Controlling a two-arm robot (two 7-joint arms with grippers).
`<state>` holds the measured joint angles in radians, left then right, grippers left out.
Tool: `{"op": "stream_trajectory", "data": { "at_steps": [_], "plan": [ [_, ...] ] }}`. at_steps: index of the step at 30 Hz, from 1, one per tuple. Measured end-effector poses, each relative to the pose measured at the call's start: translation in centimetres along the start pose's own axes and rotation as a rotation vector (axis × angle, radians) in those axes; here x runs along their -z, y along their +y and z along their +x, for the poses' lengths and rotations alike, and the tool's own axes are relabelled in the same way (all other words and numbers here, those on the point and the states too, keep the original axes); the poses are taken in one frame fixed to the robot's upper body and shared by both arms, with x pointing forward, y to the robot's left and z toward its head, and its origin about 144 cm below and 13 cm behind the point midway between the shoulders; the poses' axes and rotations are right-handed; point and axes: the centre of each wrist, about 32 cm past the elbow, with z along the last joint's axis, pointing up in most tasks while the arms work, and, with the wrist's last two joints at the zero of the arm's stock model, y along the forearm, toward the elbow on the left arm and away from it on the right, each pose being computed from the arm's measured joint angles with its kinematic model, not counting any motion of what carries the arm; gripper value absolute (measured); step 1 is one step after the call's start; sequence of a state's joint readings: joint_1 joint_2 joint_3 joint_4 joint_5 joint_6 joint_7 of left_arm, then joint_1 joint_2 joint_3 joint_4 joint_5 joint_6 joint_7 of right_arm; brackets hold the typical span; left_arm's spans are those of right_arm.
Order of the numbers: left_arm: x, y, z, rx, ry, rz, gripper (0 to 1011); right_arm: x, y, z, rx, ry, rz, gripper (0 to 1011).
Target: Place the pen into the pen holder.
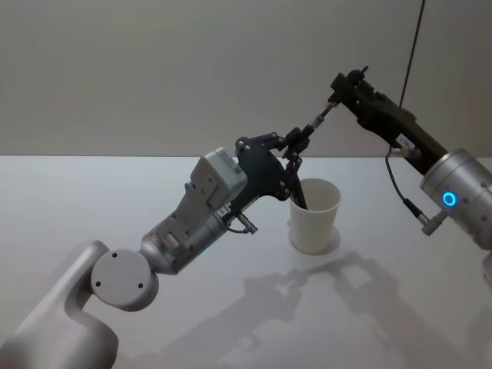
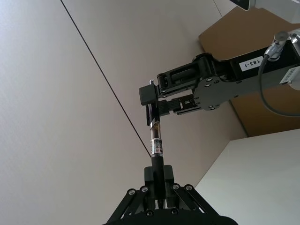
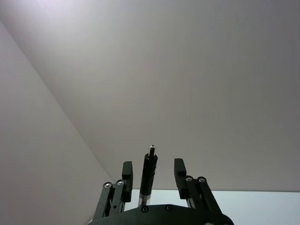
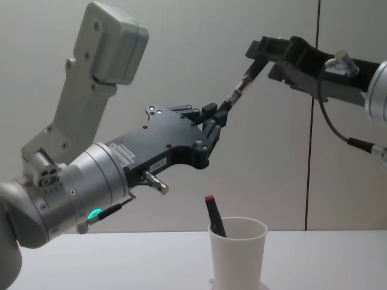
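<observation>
White pen holder (image 4: 238, 257) upright on table, pen (image 4: 237, 92) held aloft, tilted

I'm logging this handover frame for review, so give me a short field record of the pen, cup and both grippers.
pen: black pen held in the air, tilted, above the cup
left gripper: shut on the pen's lower end
right gripper: fingers open either side of the pen's upper end
pen holder: white paper cup upright on the table
cup contents: a red-capped pen leaning inside
</observation>
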<state>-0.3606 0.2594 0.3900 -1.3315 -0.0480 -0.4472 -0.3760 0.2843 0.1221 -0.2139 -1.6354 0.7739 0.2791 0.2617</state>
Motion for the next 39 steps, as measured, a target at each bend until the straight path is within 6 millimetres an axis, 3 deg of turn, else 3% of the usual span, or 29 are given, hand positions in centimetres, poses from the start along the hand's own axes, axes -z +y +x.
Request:
{"op": "stream_trajectory", "data": {
  "at_steps": [7, 9, 13, 30, 39],
  "plan": [
    [0.00, 0.00, 0.00, 0.000, 0.000, 0.000, 125, -0.08, 0.11, -0.05, -0.001, 0.002, 0.006, 387],
    [0.00, 0.00, 0.00, 0.000, 0.000, 0.000, 124, -0.09, 0.15, -0.08, -0.002, 0.003, 0.008, 280],
    [0.00, 0.00, -0.01, 0.000, 0.000, 0.000, 125, -0.08, 0.19, -0.13, -0.005, 0.004, 0.010, 167],
    [0.00, 0.01, 0.01, 0.000, 0.000, 0.000, 149, -0.16, 0.34, -0.24, -0.005, -0.003, 0.017, 145],
    [0.00, 0.00, 0.00, 0.000, 0.000, 0.000, 442, -0.14, 0.41, -0.34, -0.006, -0.006, 0.019, 145]
  ]
}}
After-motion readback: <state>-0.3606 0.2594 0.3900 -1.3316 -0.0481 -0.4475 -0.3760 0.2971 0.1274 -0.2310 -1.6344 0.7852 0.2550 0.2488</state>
